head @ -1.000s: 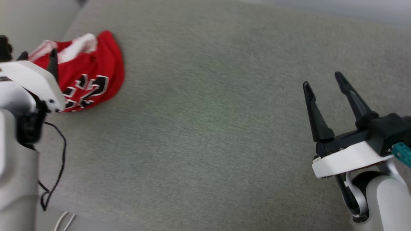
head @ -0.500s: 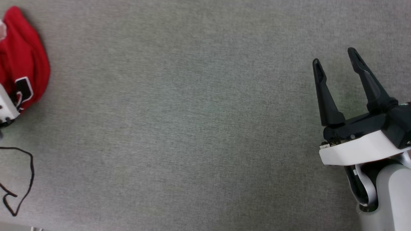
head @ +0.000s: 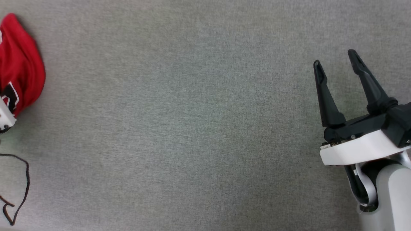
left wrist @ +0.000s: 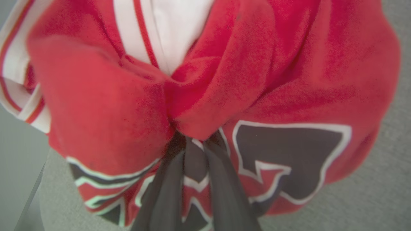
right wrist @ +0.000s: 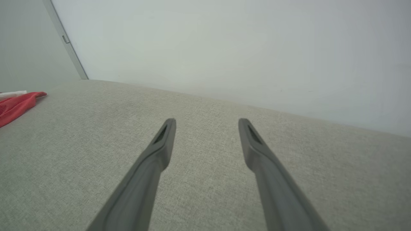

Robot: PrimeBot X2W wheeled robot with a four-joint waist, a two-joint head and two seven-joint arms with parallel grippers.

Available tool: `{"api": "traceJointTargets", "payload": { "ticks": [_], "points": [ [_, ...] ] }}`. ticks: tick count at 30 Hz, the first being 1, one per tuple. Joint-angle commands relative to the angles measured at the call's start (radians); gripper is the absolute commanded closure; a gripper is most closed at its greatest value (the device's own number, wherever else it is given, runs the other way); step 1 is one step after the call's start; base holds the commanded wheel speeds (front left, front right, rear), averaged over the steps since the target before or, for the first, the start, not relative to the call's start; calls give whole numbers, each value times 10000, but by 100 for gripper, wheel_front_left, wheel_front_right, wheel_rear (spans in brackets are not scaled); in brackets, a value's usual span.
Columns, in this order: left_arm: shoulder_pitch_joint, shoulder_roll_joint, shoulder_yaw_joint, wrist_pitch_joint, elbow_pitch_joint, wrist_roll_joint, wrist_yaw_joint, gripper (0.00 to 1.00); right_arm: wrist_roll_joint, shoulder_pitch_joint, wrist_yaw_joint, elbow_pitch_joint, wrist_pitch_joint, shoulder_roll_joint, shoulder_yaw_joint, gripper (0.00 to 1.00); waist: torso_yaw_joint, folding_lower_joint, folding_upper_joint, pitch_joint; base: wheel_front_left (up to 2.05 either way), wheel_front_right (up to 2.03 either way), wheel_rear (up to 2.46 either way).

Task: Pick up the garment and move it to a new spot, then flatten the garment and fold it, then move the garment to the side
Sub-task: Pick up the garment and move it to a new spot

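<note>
Left wrist view, nearest: the left gripper (left wrist: pixel 195 137) has its two dark fingers (left wrist: pixel 167 189) drawn almost together, their tips buried in a bunched fold of the garment (left wrist: pixel 289 80), which they pinch. The black, white-outlined print lies on the near side around the fingers. The white sleeve (left wrist: pixel 173 29) with red-striped trim lies on the far side, so the crumpled heap points sleeve-end away from the wrist.

Head view: the garment (head: pixel 19 64) sits at the far left edge, cut off by the frame. Its visible part runs lengthwise up and down the view, and the full long axis cannot be told. A black cable (head: pixel 25 173) loops below it. The right gripper (head: pixel 334 57), at lower right, holds nothing, fingers spread wide, well apart from the garment across the bare grey fabric surface (head: pixel 192 112).

Right wrist view: beyond the spread right gripper (right wrist: pixel 207 121), the garment (right wrist: pixel 16 102) lies low at far left, and a pale wall (right wrist: pixel 224 48) bounds the surface.
</note>
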Motion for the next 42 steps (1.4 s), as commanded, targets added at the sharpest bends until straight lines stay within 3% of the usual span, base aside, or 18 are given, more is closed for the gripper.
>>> {"api": "traceJointTargets", "payload": {
  "ticks": [1,11,17,22,30,37,42],
  "points": [
    [125,126,-63,-487,218,166,-60,100,67,91,-3,86,-87,75,12,0,80,-1,0,-430,0,0,0],
    [-1242,579,-622,-4517,929,1111,-570,100,252,772,-3,655,-345,490,-37,0,91,-1,0,-2265,0,0,0],
    [-1706,184,-858,-6408,1338,1232,-753,100,329,1287,-3,921,-472,672,-297,0,-225,-1,0,-3342,0,0,0],
    [-1535,-305,-1011,-7360,1432,1102,-928,100,371,1735,-3,1034,-521,723,-520,0,-746,-1,0,-4044,0,0,0],
    [-610,-1835,-1456,-7800,578,875,-800,100,628,2427,-3,1151,-464,725,-897,0,-1730,-1,0,-4885,0,0,0],
    [885,-3668,-2336,-7178,-1408,750,-501,100,729,2878,-3,1024,-306,722,-1094,0,-2707,-1,0,-5197,0,0,0],
    [2002,-4507,-3141,-6764,-2777,678,-491,100,830,3008,-3,936,-208,724,-1176,0,-3286,-1,0,-5109,0,0,0]
  ]
}}
